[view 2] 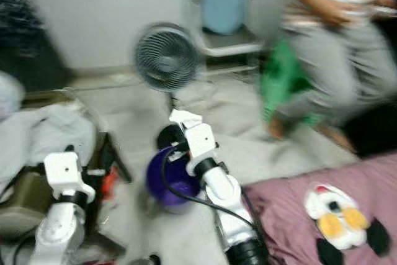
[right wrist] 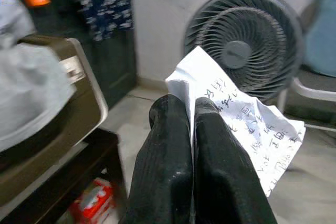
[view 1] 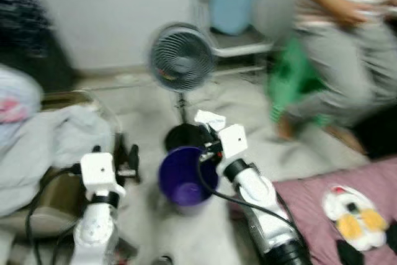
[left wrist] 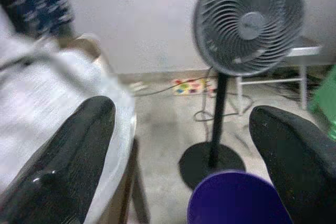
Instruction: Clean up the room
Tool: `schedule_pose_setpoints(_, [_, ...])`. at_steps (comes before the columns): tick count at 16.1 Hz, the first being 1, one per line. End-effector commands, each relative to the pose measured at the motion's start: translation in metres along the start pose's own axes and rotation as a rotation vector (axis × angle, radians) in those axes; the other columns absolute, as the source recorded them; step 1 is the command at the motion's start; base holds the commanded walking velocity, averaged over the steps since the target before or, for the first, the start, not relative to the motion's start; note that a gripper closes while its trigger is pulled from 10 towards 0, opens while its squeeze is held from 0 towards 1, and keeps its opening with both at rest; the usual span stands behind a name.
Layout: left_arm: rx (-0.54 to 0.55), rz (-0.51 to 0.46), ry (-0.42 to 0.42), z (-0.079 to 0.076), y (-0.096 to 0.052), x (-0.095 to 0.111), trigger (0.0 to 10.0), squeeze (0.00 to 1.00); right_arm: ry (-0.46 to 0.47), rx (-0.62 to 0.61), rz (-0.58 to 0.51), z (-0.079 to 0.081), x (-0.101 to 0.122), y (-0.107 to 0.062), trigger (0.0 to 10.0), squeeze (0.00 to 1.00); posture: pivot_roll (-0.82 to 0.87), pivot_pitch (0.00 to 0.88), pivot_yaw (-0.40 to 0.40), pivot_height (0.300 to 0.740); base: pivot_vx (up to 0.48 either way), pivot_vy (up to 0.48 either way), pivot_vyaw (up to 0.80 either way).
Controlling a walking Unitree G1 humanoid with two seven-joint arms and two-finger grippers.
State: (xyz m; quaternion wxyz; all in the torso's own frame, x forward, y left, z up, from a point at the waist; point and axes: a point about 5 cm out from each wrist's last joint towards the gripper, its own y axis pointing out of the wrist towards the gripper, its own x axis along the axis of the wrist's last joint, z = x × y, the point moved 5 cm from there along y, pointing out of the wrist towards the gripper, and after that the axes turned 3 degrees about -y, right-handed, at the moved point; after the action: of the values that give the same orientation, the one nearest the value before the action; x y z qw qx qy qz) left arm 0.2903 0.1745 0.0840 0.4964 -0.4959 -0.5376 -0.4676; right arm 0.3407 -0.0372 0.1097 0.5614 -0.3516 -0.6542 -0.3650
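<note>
My right gripper [right wrist: 191, 104] is shut on a creased white sheet of paper [right wrist: 247, 121] covered in handwriting. In the left eye view the paper [view 1: 209, 119] hangs just above the far rim of a purple bin [view 1: 184, 181] standing on the floor between my arms. The left gripper [left wrist: 184, 114] is open and holds nothing, its black fingers [left wrist: 79, 150] spread wide beside the purple bin [left wrist: 236, 200]. It is to the left of the bin, by a low table.
A grey standing fan [view 1: 181, 59] rises right behind the bin. A person [view 1: 347, 41] sits at the back right near a green object [view 1: 291, 85]. Grey clothes [view 1: 56, 141] are heaped at left. A cartoon animal decorates a mauve blanket [view 1: 298, 193] at right.
</note>
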Motion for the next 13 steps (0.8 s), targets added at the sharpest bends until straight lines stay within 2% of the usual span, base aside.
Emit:
schedule_pose_setpoints(1, [-0.009, 0.013, 0.007, 0.0008, -0.0001, -0.0013, 10.0, 0.0, 0.004, -0.007, -0.012, -0.0007, 0.0043, 0.0009, 10.0, 0.0, 0.1, 0.131, -0.015, 0.74, 0.0, 0.0, 0.77])
schedule_pose_setpoints(2, [-0.004, 0.01, 0.005, 0.002, 0.0022, -0.0004, 10.0, 0.0, 0.035, -0.016, -0.022, -0.0015, 0.0058, 0.0009, 10.0, 0.0, 0.1, 0.132, -0.014, 0.74, 0.0, 0.0, 0.0])
schedule_pose_setpoints(5, [0.013, -0.002, 0.006, 0.0063, 0.0062, 0.003, 10.0, 0.0, 0.022, -0.022, -0.024, -0.0042, 0.0067, 0.0008, 10.0, 0.0, 0.09, 0.124, -0.012, 0.74, 0.0, 0.0, 0.0])
schedule_pose_setpoints(12, [-0.046, -0.019, -0.019, -0.0024, 0.0067, 0.008, 10.0, 0.0, 0.006, -0.016, -0.024, -0.0022, 0.0066, 0.0018, 10.0, 0.0, 0.1, 0.114, -0.013, 0.74, 0.0, 0.0, 0.0])
schedule_pose_setpoints(13, [-0.047, -0.02, -0.019, -0.0023, 0.0063, 0.0079, 10.0, 0.0, 0.0, -0.011, -0.026, -0.0016, 0.0068, 0.0019, 10.0, 0.0, 0.1, 0.114, -0.013, 0.74, 0.3, 0.0, 0.0])
